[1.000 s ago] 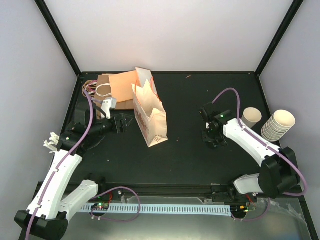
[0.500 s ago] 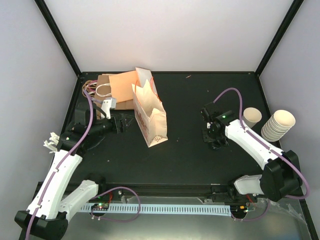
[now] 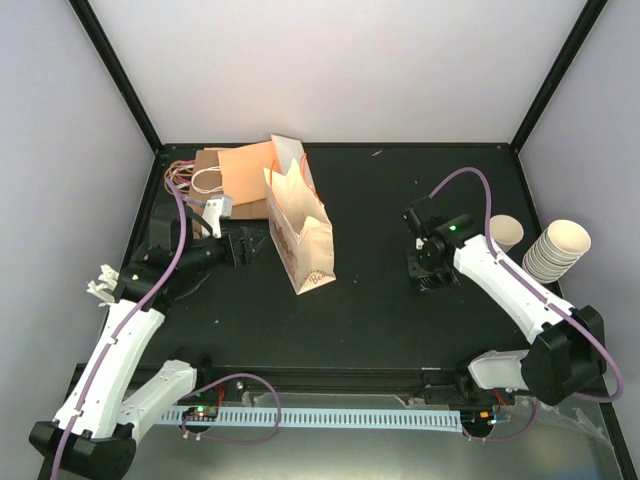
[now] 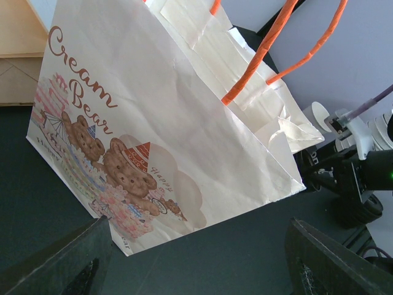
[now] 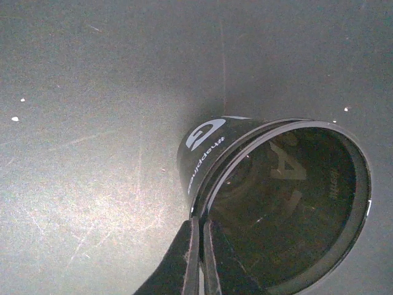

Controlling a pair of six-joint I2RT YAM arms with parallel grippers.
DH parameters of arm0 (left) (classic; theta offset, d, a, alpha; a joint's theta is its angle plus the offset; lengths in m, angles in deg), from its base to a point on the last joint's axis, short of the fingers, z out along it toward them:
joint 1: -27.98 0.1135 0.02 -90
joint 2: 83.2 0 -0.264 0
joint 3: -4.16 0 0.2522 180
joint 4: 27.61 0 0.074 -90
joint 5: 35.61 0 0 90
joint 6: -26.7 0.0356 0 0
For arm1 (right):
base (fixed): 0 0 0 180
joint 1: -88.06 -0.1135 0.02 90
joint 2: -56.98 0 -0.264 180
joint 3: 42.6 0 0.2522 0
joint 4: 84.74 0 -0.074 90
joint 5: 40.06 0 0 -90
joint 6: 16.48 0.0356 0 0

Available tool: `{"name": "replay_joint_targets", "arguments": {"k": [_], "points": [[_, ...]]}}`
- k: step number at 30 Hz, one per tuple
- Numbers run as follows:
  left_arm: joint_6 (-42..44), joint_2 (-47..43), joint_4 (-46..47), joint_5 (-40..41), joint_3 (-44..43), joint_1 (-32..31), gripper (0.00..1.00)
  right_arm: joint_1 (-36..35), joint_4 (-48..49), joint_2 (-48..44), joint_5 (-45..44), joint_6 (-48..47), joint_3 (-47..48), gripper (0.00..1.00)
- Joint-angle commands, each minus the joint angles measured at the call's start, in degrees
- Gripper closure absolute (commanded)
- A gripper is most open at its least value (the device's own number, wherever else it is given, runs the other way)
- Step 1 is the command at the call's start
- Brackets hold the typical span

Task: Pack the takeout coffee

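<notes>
A single cream paper cup stands upright at the right side of the table, just right of my right arm. My right gripper (image 3: 428,270) points down at the table left of it. In the right wrist view, that gripper (image 5: 201,224) is shut on the rim of the takeout coffee, a black cup (image 5: 206,153) with white print, one finger inside the rim and one outside. The white bear-print paper bag (image 3: 298,235) (image 4: 153,123) stands open mid-left. My left gripper (image 3: 240,247) (image 4: 199,261) is open, low beside the bag's left face, holding nothing.
A tall stack of nested cream cups (image 3: 557,250) leans at the right table edge. A flat brown paper bag (image 3: 240,175) with handles lies at the back left behind the white bag. Dark table (image 3: 370,310) stretches between the arms.
The right gripper's jaws have closed onto the black cup's rim and the arm has shifted slightly to the right. The left arm and the bag have not moved.
</notes>
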Motion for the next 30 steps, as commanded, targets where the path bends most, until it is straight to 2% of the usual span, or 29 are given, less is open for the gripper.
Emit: {"name": "replay_joint_targets", "arguments": {"k": [1, 19, 30], "points": [[0.58, -1.01, 0.55, -0.61, -0.44, 0.24, 0.21, -0.42, -2.01, -1.16, -2.11, -0.06, 2.18, 0.97], [1.00, -1.58, -0.17, -0.16, -0.52, 0.24, 0.20, -3.13, -5.67, 1.83, -5.81, -0.33, 7.25, 0.98], [1.32, -1.53, -0.72, 0.31, -1.14, 0.24, 0.20, -4.98, -12.44, 1.96, -7.31, -0.59, 16.62, 0.99]]}}
